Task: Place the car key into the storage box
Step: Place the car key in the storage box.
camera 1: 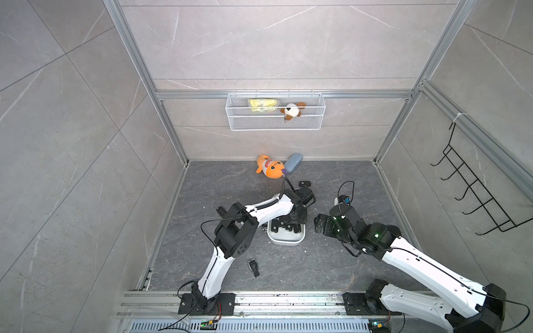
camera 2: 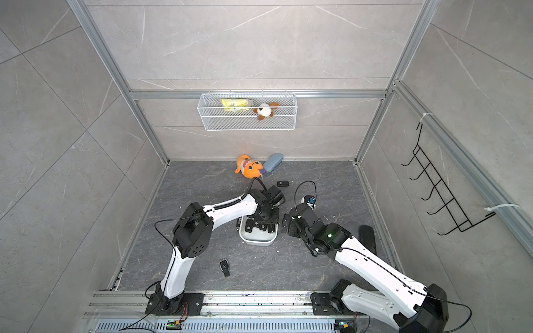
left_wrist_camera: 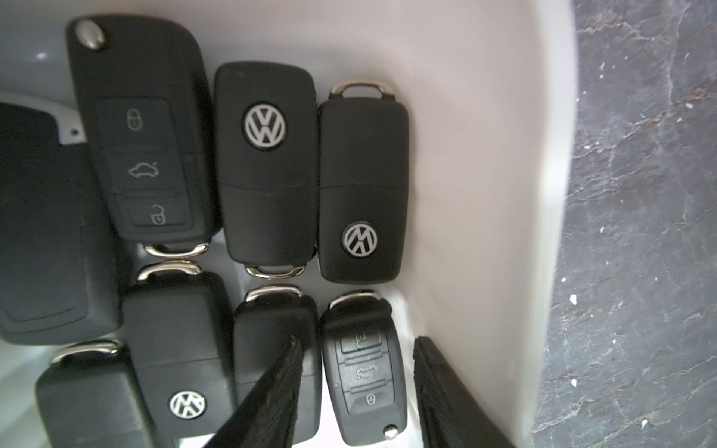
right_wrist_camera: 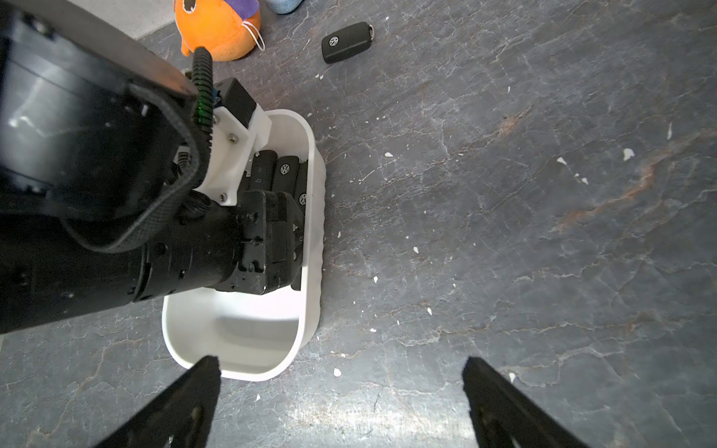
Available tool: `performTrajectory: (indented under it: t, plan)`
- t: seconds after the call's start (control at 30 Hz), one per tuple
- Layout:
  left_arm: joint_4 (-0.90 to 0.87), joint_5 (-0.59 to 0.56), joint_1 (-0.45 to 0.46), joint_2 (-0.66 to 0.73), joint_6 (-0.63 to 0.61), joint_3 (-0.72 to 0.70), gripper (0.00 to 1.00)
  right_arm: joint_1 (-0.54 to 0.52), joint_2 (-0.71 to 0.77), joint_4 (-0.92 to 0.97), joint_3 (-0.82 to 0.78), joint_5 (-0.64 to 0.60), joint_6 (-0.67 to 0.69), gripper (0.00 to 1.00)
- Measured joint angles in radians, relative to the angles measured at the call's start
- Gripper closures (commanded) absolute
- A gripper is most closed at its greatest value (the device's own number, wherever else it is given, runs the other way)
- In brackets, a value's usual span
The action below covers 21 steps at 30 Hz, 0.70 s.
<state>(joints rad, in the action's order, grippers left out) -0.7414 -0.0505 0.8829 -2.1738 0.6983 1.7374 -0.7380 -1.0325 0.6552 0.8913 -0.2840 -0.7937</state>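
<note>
The storage box (camera 1: 285, 241) (camera 2: 257, 240) is a shallow white tub mid-floor, and several black car keys lie in rows in it (left_wrist_camera: 267, 163). My left gripper (left_wrist_camera: 357, 341) reaches down into the box, open. One car key (left_wrist_camera: 364, 372) lies on the box floor between its fingers (left_wrist_camera: 438, 391), with a white gap showing beside it next to the box wall (left_wrist_camera: 485, 194). My right gripper (right_wrist_camera: 341, 360) (camera 1: 321, 223) hangs open and empty over the floor just right of the box (right_wrist_camera: 240, 333). Several more car keys lie loose on the floor (camera 1: 305, 183) (camera 1: 253, 266).
An orange plush toy (camera 1: 269, 167) and a blue-grey oblong case (camera 1: 293, 162) lie against the back wall. A white wire-mesh basket (camera 1: 275, 111) hangs above them. A black hook rack (camera 1: 476, 196) is on the right wall. The left arm (right_wrist_camera: 97, 194) leans over the box.
</note>
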Motion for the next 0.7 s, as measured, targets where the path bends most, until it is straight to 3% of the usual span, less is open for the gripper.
performTrajectory:
  t: [0.33, 0.7]
  plan:
    - [-0.014, -0.001, 0.0, 0.037, 0.0, -0.015, 0.52, 0.003, -0.034, -0.021, 0.0, 0.019, 0.0, 0.0]
    - [-0.013, 0.026, 0.0, 0.173, 0.029, -0.191, 0.56, 0.003, -0.066, -0.054, 0.0, 0.037, 0.001, 0.0]
